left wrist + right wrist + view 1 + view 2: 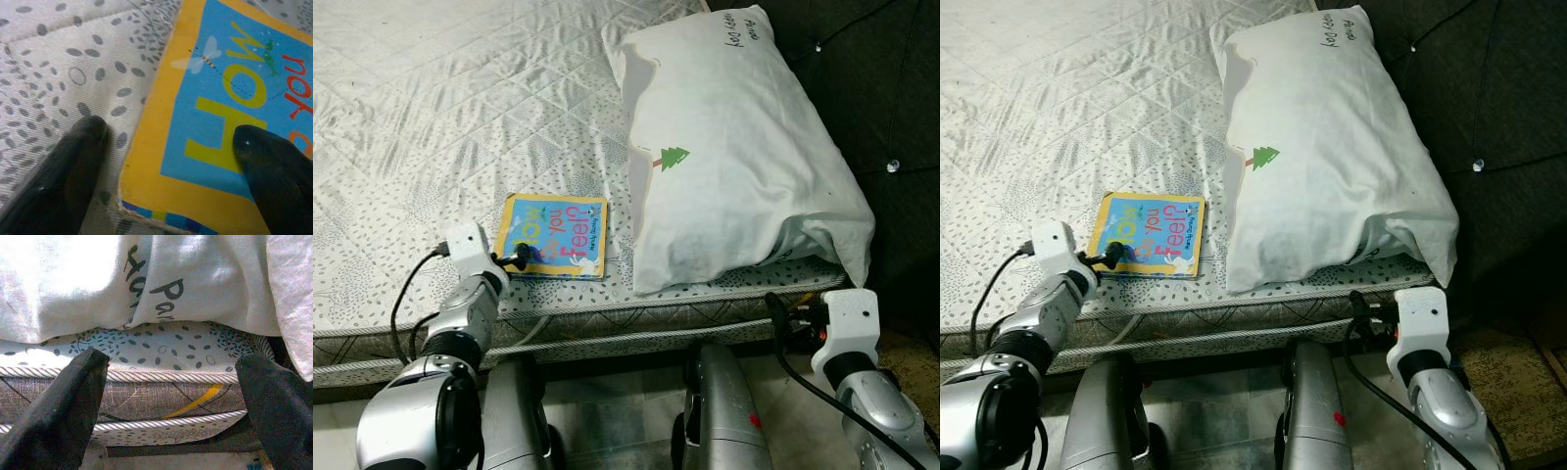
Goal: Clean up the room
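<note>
A children's board book [555,236] with a yellow border and blue cover lies flat on the mattress [440,98], near its front edge. My left gripper [516,260] is at the book's near left corner. In the left wrist view the left gripper [168,133] is open and straddles the book's [230,98] edge, one finger [80,147] over the mattress and the other over the cover. My right gripper [171,361] is open, low in front of the bed's side, facing the mattress piping below the white pillow [734,147].
The big white pillow with a small green tree print lies right of the book, overhanging the mattress edge. A dark tufted headboard [891,88] stands at the right. My silver legs [720,411] are against the bed's side, on a pale floor.
</note>
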`<state>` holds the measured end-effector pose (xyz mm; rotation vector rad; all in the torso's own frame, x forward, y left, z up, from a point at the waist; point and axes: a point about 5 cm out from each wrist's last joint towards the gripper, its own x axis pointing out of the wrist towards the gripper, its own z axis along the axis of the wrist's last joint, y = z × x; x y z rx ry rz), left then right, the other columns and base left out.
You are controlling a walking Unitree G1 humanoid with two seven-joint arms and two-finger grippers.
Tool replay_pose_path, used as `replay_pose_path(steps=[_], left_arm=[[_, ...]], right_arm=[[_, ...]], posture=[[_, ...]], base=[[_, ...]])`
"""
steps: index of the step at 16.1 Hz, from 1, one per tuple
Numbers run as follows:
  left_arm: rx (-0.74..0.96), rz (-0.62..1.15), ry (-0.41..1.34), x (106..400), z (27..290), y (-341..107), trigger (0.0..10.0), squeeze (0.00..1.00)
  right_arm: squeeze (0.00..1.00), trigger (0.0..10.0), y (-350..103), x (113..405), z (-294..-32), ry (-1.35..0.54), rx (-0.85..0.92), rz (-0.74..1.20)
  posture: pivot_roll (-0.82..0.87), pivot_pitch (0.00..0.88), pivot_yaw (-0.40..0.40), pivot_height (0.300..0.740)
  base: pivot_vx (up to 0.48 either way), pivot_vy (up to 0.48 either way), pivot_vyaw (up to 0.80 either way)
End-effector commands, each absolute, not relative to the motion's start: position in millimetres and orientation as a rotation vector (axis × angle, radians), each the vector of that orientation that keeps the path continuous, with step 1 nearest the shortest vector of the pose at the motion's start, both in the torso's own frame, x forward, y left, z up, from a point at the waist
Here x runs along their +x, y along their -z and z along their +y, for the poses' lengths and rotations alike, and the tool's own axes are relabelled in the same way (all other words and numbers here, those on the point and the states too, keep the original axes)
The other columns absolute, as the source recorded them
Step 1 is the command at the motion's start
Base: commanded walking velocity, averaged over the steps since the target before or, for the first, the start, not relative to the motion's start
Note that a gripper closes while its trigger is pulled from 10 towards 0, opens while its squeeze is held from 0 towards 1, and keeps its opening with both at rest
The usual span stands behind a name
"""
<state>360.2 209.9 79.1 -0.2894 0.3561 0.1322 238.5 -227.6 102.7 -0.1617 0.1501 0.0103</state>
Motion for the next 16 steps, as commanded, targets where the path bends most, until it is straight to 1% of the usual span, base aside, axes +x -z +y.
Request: replay_pose_path(steps=[1,7,16], left_arm=[[-0.287,0.383,-0.125,358.3,207.0,-74.2,10.0,0.00],[-0.299,0.404,-0.056,361.9,179.6,-72.7,10.0,0.00],[-0.333,0.379,-0.033,360.1,173.9,-71.1,10.0,0.00]], right_arm=[[0.00,10.0,-99.1,235.6,-231.5,0.013,-0.161,0.169],[0.00,10.0,-100.3,240.3,-228.2,0.008,-0.154,0.158],[0.00,10.0,-100.4,246.7,-222.9,0.000,-0.135,0.142]], posture=[[-0.23,0.215,0.002,0.541],[-0.23,0.209,0.007,0.541],[-0.21,0.191,0.017,0.541]], base=[[0.000,0.000,0.00],[0.000,0.000,0.00],[0.000,0.000,0.00]])
